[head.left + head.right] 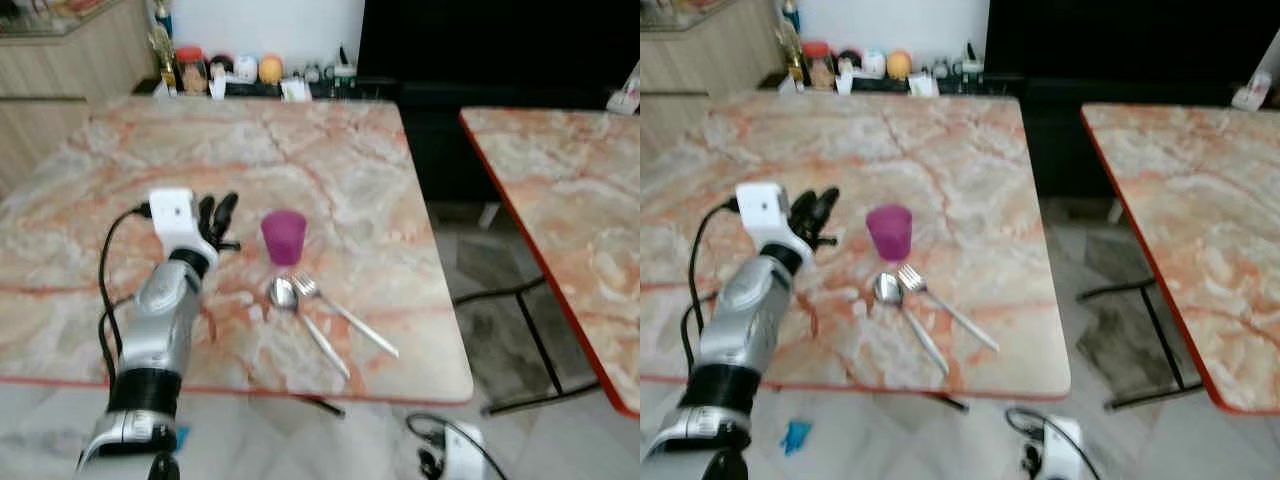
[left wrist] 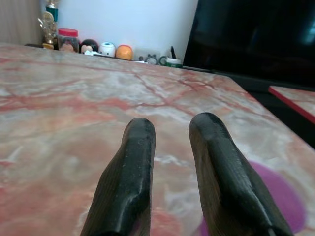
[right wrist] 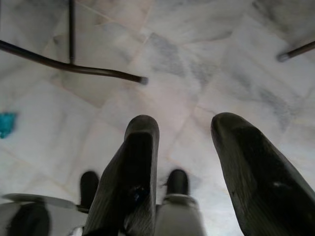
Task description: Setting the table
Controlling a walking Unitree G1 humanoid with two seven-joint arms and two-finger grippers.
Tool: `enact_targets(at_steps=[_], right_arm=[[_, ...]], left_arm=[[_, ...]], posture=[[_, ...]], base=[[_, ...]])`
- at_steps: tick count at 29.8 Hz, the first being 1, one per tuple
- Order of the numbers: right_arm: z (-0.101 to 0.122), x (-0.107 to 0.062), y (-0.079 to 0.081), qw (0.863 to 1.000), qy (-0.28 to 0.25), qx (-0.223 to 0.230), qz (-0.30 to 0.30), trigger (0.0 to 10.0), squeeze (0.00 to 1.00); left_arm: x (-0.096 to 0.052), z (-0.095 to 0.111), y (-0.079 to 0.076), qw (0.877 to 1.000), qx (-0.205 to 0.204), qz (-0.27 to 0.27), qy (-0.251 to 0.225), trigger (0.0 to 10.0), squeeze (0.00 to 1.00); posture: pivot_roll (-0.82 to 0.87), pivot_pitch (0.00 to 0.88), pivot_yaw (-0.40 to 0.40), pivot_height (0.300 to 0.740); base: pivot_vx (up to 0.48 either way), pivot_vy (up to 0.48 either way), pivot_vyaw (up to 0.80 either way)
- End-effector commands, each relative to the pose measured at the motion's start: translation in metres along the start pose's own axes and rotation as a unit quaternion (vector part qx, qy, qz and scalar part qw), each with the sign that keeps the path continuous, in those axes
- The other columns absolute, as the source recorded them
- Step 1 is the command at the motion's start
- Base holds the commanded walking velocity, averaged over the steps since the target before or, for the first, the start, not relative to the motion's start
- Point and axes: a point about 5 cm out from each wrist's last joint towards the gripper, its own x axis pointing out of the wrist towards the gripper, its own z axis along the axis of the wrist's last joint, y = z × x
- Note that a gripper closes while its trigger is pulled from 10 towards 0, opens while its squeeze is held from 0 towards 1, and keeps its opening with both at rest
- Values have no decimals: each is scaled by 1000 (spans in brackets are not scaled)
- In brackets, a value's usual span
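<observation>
A small purple cup is standing upright on the marble tabletop. Just in front of it, a metal spoon and fork are lying side by side, heads toward the cup, seemingly almost touching, handles fanning apart.

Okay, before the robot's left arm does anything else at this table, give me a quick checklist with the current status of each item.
1. Left gripper empty, fingers apart: ok.
2. Left gripper clear of the purple cup, a gap beside it: ok.
3. Purple cup upright on the marble table: ok.
4. Spoon and fork lying side by side in front of the cup: ok.
5. Anything inside the cup: cannot tell.
6. Right gripper hanging open over the floor, away from the table: ok.
</observation>
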Motion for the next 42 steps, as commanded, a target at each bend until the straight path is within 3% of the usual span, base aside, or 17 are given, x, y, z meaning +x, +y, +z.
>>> enact_targets(at_steps=[1, 6, 10, 12, 18, 19, 20, 21, 23, 24, 25, 26, 32, 42], right_arm=[[-4, -1, -4, 1000, 12, -6, -9, 10000, 0], [-9, -3, -8, 1000, 17, -14, -7, 10000, 0], [-10, -3, -8, 1000, 18, -17, -5, 10000, 0], [-11, -4, -8, 1000, 21, -18, -3, 10000, 0], [-11, -4, -7, 1000, 19, -18, 1, 10000, 0], [-12, -4, -7, 1000, 19, -19, 3, 10000, 0], [-12, -4, -7, 1000, 19, -19, 4, 10000, 0], [-12, -4, -7, 1000, 19, -20, 5, 10000, 0], [-12, -4, -7, 1000, 19, -19, 5, 10000, 0], [-12, -4, -7, 1000, 19, -19, 6, 10000, 0], [-12, -4, -7, 1000, 18, -19, 6, 10000, 0], [-12, -4, -7, 1000, 18, -20, 6, 10000, 0], [-13, -4, -8, 1000, 20, -23, 7, 10000, 0], [-13, -4, -7, 999, 22, -27, 12, 10000, 0]], left_arm=[[8, 1, -2, 1000, -7, 6, 16, 10000, 0], [26, -6, -13, 996, -30, -14, 82, 10000, 0], [37, -6, -23, 994, -30, -26, 103, 10000, 0], [43, -4, -25, 993, -28, -5, 118, 10000, 0], [47, -2, -27, 990, -52, 9, 133, 10000, 0], [47, -3, -27, 989, -50, 10, 138, 10000, 188], [47, -3, -27, 989, -48, 12, 141, 10000, 188], [48, -5, -27, 988, -47, 16, 147, 10000, 522], [48, -5, -27, 988, -47, 16, 148, 10000, 522], [48, -6, -26, 987, -45, 20, 151, 10000, 463], [47, -7, -24, 987, -43, 24, 153, 10000, 298], [47, -7, -22, 987, -43, 25, 155, 10000, 0], [45, -5, -15, 984, -61, 26, 165, 10000, 0], [41, -8, -10, 982, -57, 3, 179, 10000, 0]], posture=[[132, 0, 4, 740], [129, 0, 10, 740], [126, 0, 17, 740], [128, 0, 21, 740], [126, 0, 25, 740], [125, 0, 25, 740], [125, 0, 25, 740], [124, 2, 23, 740], [124, 2, 23, 740], [124, 2, 23, 740], [126, 5, 23, 740], [128, 7, 24, 740], [130, 11, 23, 740], [134, 18, 30, 740]], base=[[0, 0, 0], [0, 0, 0], [0, 0, 0], [0, 0, 0], [0, 0, 0], [0, 0, 0], [0, 0, 0], [0, 0, 0], [0, 0, 0], [0, 0, 0], [0, 0, 0], [0, 0, 0], [0, 0, 0], [0, 0, 0]])
